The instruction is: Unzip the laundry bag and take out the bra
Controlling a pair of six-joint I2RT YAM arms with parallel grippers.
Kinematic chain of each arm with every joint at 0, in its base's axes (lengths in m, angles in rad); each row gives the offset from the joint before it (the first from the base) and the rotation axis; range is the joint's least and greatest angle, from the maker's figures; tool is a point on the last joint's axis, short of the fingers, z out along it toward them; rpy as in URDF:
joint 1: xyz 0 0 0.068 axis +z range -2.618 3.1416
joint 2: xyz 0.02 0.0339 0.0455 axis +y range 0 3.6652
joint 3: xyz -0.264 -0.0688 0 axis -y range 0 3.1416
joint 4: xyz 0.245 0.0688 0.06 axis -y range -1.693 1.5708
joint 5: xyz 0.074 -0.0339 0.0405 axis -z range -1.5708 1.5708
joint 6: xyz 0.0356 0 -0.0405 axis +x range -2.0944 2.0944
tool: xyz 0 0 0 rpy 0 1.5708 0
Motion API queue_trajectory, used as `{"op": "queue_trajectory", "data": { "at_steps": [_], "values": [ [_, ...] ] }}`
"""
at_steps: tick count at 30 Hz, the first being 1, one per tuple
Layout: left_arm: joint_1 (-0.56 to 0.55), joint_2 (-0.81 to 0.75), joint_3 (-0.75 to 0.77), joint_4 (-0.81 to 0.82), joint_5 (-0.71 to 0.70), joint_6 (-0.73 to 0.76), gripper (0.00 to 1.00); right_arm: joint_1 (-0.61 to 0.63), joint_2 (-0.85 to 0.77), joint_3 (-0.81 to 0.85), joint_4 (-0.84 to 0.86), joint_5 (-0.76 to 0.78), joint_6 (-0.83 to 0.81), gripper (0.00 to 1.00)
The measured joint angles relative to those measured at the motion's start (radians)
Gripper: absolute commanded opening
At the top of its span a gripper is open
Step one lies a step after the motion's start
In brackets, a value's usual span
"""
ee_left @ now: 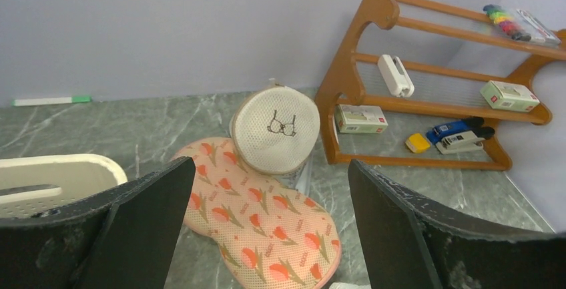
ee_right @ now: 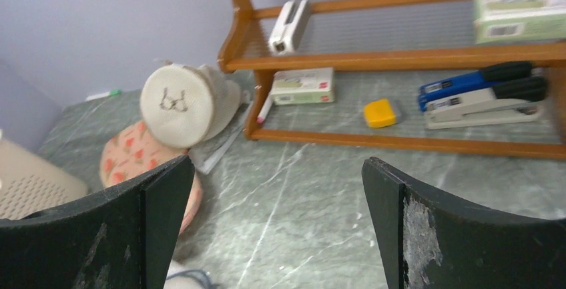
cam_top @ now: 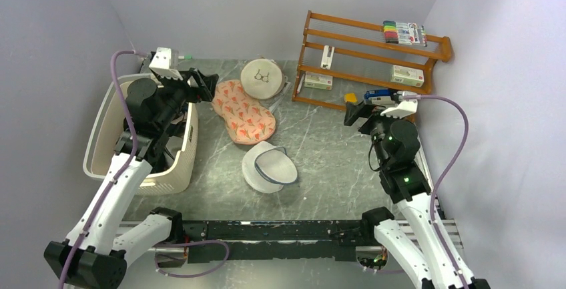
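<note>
The laundry bag [cam_top: 241, 114], a round cream mesh pouch with a bra drawing, lies on the table behind the centre. It also shows in the left wrist view [ee_left: 260, 215] and at the left of the right wrist view [ee_right: 130, 155]. It looks closed; no zipper pull or bra shows. My left gripper [cam_top: 207, 83] is open and empty, held above the table just left of the bag. My right gripper [cam_top: 352, 114] is open and empty, well to the right of the bag, near the wooden rack [ee_right: 277, 162].
The laundry bag leans on the far end of a flat peach-pink item with a floral print. A white domed item with grey rim [cam_top: 269, 167] lies in front of it. A cream slatted basket [cam_top: 100, 135] stands under my left arm. A wooden rack [cam_top: 374, 55] holds staplers and boxes.
</note>
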Motion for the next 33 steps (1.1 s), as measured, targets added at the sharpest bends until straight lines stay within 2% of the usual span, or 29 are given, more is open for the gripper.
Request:
{"op": "queue_trajectory", "data": {
  "at_steps": [6,9,13,16,22,25,33],
  "values": [
    [0.018,0.048,0.000,0.023,0.087,-0.005,0.97,-0.024,0.128,-0.012,0.071,-0.275,0.100,1.00],
    [0.023,0.052,0.000,0.035,0.110,-0.007,0.97,0.005,0.227,-0.027,0.141,-0.427,0.162,1.00],
    [0.026,0.052,0.000,0.052,0.122,-0.008,0.96,0.140,0.373,-0.024,0.216,-0.586,0.217,1.00],
    [0.028,0.052,0.000,0.061,0.124,-0.009,0.96,0.297,0.476,0.010,0.245,-0.670,0.230,1.00],
    [0.029,0.052,0.000,0.064,0.121,-0.008,0.96,0.585,0.604,0.134,0.302,-0.768,0.211,1.00],
    [0.031,0.052,0.000,0.064,0.114,-0.008,0.97,0.692,0.658,0.203,0.323,-0.798,0.186,1.00],
    [0.033,0.047,-0.004,0.068,0.071,-0.008,0.96,0.818,0.845,0.269,0.354,-0.798,0.161,1.00]
  ]
}}
